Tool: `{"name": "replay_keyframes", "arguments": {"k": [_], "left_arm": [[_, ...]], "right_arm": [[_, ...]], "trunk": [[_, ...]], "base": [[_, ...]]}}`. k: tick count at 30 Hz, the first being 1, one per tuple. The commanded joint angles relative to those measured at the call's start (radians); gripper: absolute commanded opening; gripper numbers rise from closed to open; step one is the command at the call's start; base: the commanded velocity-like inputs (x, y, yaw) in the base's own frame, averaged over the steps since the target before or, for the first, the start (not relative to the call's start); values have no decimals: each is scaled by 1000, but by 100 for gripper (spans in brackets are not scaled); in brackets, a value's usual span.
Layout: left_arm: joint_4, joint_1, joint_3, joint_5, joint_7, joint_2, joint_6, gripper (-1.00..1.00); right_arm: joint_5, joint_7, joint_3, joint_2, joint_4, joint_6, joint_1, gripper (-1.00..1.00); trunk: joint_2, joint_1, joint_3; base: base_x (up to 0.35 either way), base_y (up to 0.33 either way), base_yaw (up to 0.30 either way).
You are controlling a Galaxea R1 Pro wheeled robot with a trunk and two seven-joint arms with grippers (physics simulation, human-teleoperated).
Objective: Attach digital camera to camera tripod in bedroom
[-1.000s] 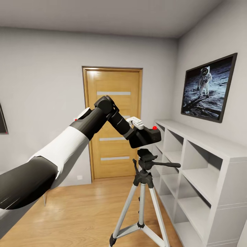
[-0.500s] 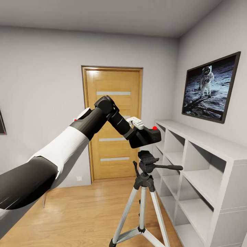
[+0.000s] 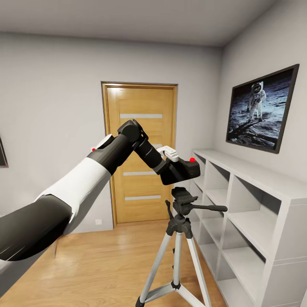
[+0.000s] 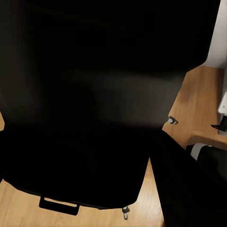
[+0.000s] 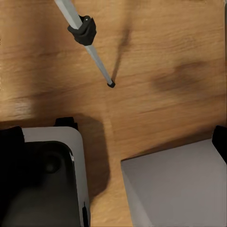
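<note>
My left gripper (image 3: pixel 170 167) is shut on the digital camera (image 3: pixel 186 169), a chunky black body with a red button (image 3: pixel 192 160) on top. I hold it level, just above the black head (image 3: pixel 183 197) of the camera tripod (image 3: pixel 176 238), with a small gap between them. The pan handle (image 3: pixel 211 208) sticks out toward the shelves. In the left wrist view the dark camera body (image 4: pixel 94 94) blocks nearly everything. The right gripper (image 5: pixel 113 142) hangs low over the floor; its dark fingertips (image 5: pixel 220 142) sit far apart at the frame's sides with nothing between them, near a tripod leg (image 5: pixel 90 52).
White cube shelves (image 3: pixel 256 213) run along the right wall, close beside the tripod. An oak door (image 3: pixel 140 153) stands behind it and an astronaut picture (image 3: pixel 261 108) hangs above the shelves. Light wood floor (image 3: pixel 106 264) lies to the left. My grey base (image 5: pixel 52 184) shows by the right gripper.
The whole view shifted slightly between one second and half a second ago, so the tripod head sits a little lower under the camera. Nothing has moved since.
</note>
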Motion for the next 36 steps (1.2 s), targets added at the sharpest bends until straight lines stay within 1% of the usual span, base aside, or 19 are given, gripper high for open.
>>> {"name": "replay_keyframes", "arguments": {"k": [1,7,11,14,16,18,20,22,26,29,36], "left_arm": [[0,0,0,-11,-13,0,10,-100],[0,0,0,-11,-13,0,10,-100],[0,0,0,-11,-13,0,10,-100],[0,1,0,-11,-13,0,10,-100],[0,1,0,-11,-13,0,10,-100],[0,1,0,-11,-13,0,10,-100],[0,1,0,-11,-13,0,10,-100],[0,1,0,-11,-13,0,10,-100],[0,0,0,-11,-13,0,10,-100],[0,0,0,-11,-13,0,10,-100],[0,0,0,-11,-13,0,10,-100]], "right_arm": [[-5,-1,4,0,3,-24,-1,100],[-4,-1,3,-2,-4,-96,-1,100],[-4,-1,2,-2,-17,-116,-1,100],[-4,0,3,-2,-54,-134,-1,100],[-2,1,10,-2,-108,-145,-1,100],[-1,5,14,-2,-132,-148,-1,100],[0,13,18,-2,-152,-150,-1,100],[0,43,23,-2,-184,-154,-1,100],[1,71,25,-2,-194,-166,-1,100],[2,93,26,-2,-198,-194,-1,100],[4,112,29,-4,-201,-232,-1,100]], "trunk": [[-1,0,0],[-1,0,0],[-1,0,0],[-1,0,0],[-1,0,0],[-1,0,0],[-1,0,0],[-1,0,0],[-1,0,0],[-1,0,0],[-1,0,0]], "base": [[0,0,0],[0,0,0],[0,0,0],[0,0,0],[0,0,0],[0,0,0],[0,0,0],[0,0,0],[0,0,0],[0,0,0],[0,0,0]]}}
